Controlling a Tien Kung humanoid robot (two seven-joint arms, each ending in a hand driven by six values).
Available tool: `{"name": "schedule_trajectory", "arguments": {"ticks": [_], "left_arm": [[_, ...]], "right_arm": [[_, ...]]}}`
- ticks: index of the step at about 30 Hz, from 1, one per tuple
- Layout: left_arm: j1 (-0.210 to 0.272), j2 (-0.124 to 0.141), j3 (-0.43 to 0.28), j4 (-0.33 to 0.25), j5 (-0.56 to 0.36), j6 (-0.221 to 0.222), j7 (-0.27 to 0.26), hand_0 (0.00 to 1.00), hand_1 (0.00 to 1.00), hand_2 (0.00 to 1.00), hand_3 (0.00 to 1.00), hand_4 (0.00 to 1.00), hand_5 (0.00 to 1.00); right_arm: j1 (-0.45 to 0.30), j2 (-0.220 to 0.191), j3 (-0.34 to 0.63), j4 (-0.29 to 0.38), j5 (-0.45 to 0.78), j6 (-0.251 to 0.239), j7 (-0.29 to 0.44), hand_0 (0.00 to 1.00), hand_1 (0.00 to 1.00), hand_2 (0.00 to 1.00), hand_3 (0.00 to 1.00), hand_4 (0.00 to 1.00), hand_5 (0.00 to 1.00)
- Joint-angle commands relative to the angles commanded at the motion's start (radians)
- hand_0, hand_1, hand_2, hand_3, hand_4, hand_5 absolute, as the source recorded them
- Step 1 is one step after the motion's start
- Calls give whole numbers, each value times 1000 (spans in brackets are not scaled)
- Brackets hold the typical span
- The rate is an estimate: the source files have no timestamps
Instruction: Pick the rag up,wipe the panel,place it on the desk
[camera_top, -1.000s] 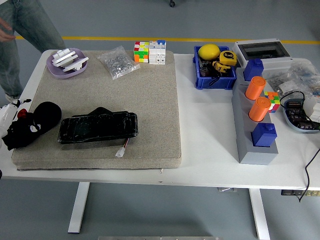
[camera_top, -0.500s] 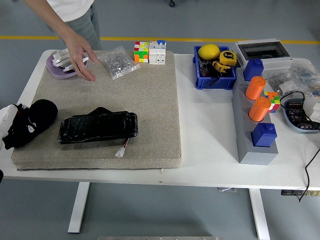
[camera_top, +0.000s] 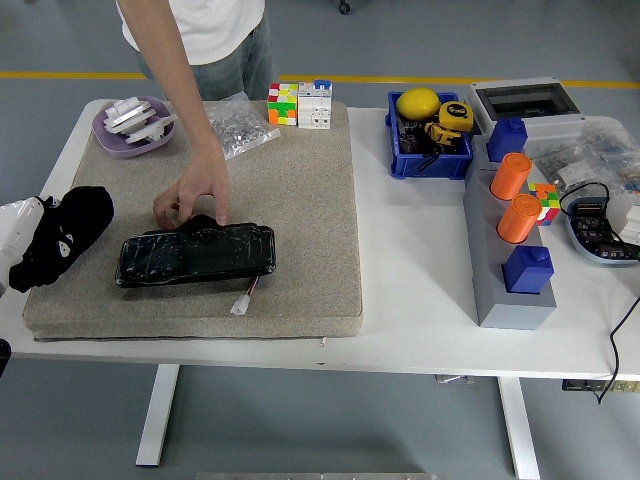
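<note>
Your left hand (camera_top: 22, 232) grips the rag (camera_top: 62, 235) at the mat's (camera_top: 300, 200) left edge; a person's hand (camera_top: 193, 194) steadies the panel (camera_top: 195, 254) for wiping.

A purple bowl (camera_top: 133, 135) sits at the table's (camera_top: 420, 290) far-left corner, a clear bag (camera_top: 240, 125) and two puzzle cubes (camera_top: 299, 104) along the far edge. Right of them stand a blue bin (camera_top: 430, 150) and two orange cylinders (camera_top: 514, 197).
</note>
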Motion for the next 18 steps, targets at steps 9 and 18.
{"name": "schedule_trajectory", "arguments": {"ticks": [9, 18], "left_arm": [[63, 28, 48, -150, 0, 28, 63, 258, 282, 590, 508, 226, 2], [89, 3, 104, -190, 0, 33, 60, 259, 279, 587, 507, 228, 2]], "right_arm": [[2, -2, 1, 0, 3, -1, -1, 779, 682, 685, 614, 998, 489], [5, -4, 22, 0, -19, -4, 0, 779, 682, 684, 615, 998, 489]]}}
